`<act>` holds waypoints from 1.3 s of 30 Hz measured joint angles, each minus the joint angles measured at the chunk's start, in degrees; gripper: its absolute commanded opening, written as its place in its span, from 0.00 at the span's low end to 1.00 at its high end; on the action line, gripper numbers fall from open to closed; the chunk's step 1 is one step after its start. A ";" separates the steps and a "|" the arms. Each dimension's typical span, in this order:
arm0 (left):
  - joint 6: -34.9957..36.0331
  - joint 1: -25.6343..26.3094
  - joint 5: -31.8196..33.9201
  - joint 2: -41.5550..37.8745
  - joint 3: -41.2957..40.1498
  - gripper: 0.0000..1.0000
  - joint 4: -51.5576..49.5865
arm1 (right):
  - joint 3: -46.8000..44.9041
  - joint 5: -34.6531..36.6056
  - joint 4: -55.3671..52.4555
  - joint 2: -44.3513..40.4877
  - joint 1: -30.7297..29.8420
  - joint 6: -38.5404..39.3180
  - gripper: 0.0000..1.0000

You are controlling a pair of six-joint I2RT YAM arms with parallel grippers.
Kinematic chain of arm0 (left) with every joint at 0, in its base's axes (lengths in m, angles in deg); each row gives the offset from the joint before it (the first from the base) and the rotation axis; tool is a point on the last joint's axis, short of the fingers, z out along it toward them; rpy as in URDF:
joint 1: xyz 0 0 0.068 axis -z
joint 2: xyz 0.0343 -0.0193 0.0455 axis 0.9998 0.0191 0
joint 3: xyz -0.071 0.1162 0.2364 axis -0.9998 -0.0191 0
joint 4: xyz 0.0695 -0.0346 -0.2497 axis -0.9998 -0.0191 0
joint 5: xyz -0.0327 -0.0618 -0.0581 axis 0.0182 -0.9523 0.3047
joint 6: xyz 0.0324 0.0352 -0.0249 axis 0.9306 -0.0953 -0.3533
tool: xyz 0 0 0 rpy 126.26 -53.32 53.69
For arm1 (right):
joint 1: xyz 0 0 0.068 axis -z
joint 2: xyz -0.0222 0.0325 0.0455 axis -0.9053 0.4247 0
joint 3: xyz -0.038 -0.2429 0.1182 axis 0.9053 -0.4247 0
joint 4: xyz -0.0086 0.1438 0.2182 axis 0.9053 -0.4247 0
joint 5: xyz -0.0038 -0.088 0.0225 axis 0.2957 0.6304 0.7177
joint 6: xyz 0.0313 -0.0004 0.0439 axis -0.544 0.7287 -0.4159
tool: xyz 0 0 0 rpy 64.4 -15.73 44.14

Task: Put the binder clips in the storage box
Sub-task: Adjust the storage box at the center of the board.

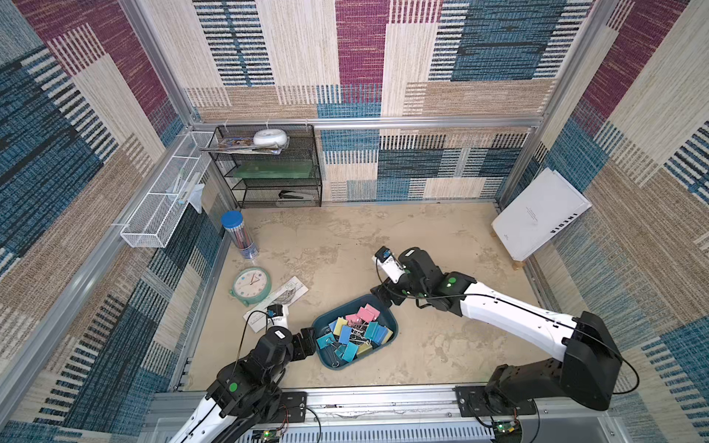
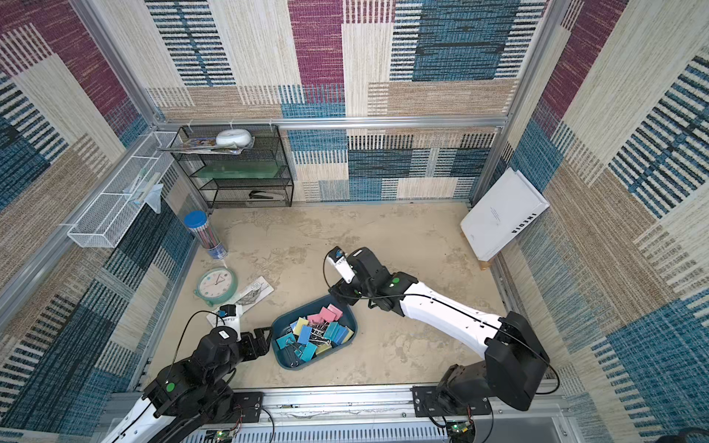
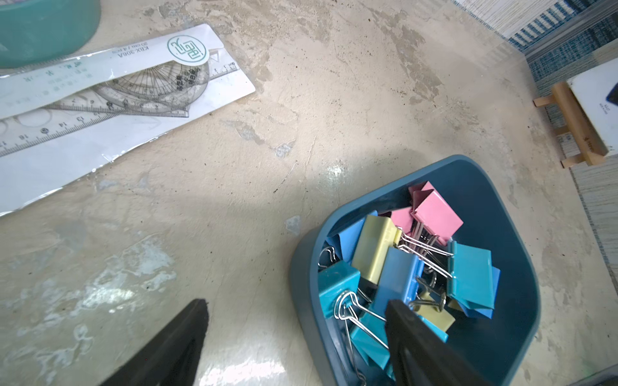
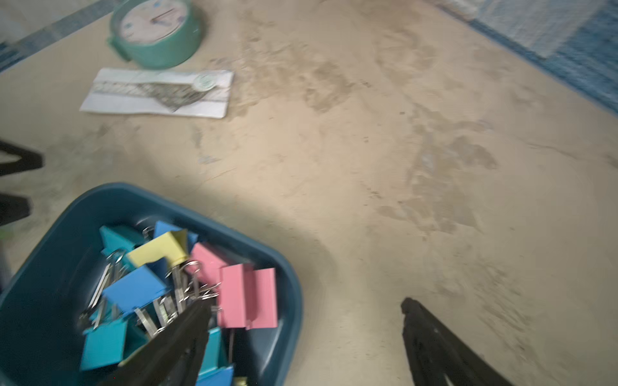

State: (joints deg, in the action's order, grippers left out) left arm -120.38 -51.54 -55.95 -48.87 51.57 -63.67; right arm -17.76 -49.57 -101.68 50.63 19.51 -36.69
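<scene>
Blue, teal, yellow and pink binder clips (image 1: 355, 333) are lying heaped inside the storage box (image 3: 495, 187) on the worktop (image 3: 334, 100). I am holding my left claw (image 3: 297, 302) and right claw (image 4: 306, 302) spread wide, gripping nothing, the left beside the box and the right above its back right corner.

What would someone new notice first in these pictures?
A heap of pastel binder clips lies in the dark teal storage box near the front of the table. The left gripper and right gripper flank it, both open. Patchwork carpet walls surround everything.
</scene>
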 measured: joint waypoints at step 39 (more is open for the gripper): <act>11.91 -4.63 5.95 26.84 16.96 0.87 11.96 | -22.16 -19.82 13.62 0.74 1.51 -16.06 0.32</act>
State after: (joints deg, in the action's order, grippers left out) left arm -108.47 -56.17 -50.01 -22.03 68.53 -51.71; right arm -39.92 -69.40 -88.06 51.37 21.01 -52.75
